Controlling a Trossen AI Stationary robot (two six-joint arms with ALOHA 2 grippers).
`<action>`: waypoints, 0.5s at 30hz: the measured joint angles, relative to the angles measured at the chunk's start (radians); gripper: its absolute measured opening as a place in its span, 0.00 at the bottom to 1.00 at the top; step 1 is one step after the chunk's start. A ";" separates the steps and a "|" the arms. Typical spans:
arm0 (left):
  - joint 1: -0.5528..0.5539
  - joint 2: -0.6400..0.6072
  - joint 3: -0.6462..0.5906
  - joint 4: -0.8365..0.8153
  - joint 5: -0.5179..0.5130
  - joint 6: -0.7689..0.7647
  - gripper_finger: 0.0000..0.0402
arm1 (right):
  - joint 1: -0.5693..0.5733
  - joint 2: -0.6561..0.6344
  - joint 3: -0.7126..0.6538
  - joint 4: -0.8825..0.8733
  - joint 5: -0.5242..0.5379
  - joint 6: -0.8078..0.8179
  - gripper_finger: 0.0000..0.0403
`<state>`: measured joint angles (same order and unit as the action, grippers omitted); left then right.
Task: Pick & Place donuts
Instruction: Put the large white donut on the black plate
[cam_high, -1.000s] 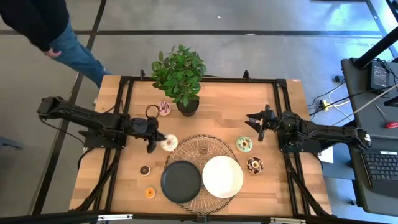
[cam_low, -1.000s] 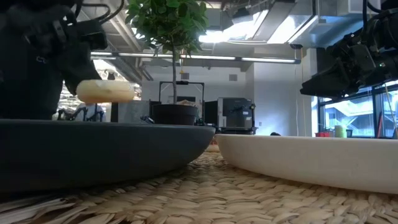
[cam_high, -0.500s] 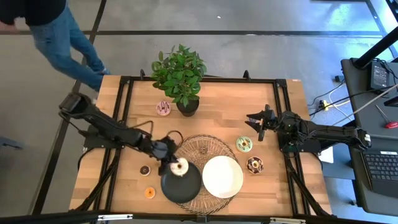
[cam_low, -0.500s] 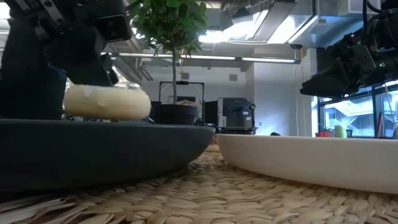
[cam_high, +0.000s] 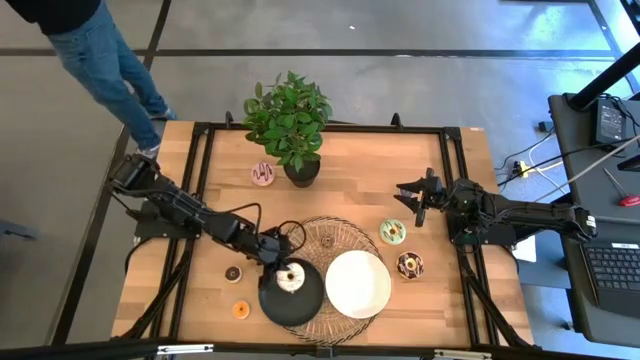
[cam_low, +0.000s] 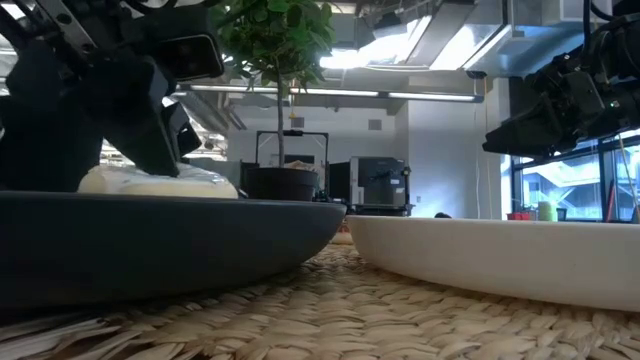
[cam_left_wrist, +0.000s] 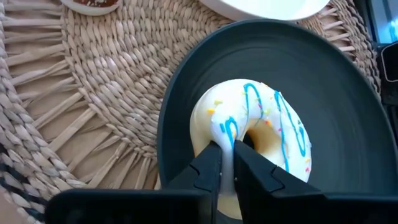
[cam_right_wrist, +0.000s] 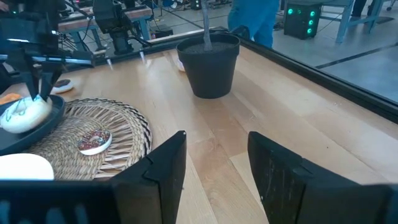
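1. The desk (cam_high: 350, 160) is light wood in a black frame; a person in jeans (cam_high: 100, 70) stands on the floor past its far left corner.
2. A potted plant (cam_high: 289, 122) stands at the far middle of the desk; a round woven mat (cam_high: 330, 240) lies in front of it.
3. A black plate (cam_high: 290, 297) and a white plate (cam_high: 358, 284) sit side by side on the near part of the mat, touching or nearly so.
4. The left arm reaches from the left edge to the black plate; the left gripper (cam_left_wrist: 227, 163) is down on the cream donut (cam_left_wrist: 255, 143); its fingers (cam_left_wrist: 208, 168) pinch the ring's far left wall, one outside, one in the hole, with only a narrow gap between them.
5. The cream donut, with blue squiggles and sprinkles, rests on the black plate, toward its far side; in the low view it lies low behind the rim (cam_low: 160, 183).
6. The right arm waits above the right side of the desk; the right gripper (cam_high: 415, 192) has its fingers spread and holds nothing.
7. A mint donut (cam_high: 392, 233) lies on the desk just right of the mat, near the right gripper; a chocolate sprinkled donut (cam_high: 410, 265) lies just in front of it.
8. A pink donut (cam_high: 264, 173) lies beside the plant pot, on its left.
9. A small sprinkled donut (cam_high: 325, 241) sits on the mat, beyond the plates.
10. Two minis lie on the desk left of the black plate: a brown one (cam_high: 233, 273) and an orange one (cam_high: 241, 309) nearer the front edge.
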<state>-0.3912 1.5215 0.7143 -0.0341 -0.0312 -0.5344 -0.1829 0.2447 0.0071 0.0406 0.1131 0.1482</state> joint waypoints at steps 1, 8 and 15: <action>0.000 0.000 0.000 0.001 0.000 0.009 0.10 | 0.000 0.000 0.000 0.000 0.000 0.000 0.43; 0.000 0.000 0.000 -0.003 -0.001 0.041 0.15 | 0.000 0.001 0.000 0.000 0.000 0.000 0.43; 0.000 0.000 0.000 -0.051 -0.027 0.041 0.23 | 0.000 0.002 0.000 0.000 0.000 0.000 0.43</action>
<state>-0.3912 1.5211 0.7139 -0.0853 -0.0581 -0.4938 -0.1832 0.2470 0.0071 0.0406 0.1131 0.1482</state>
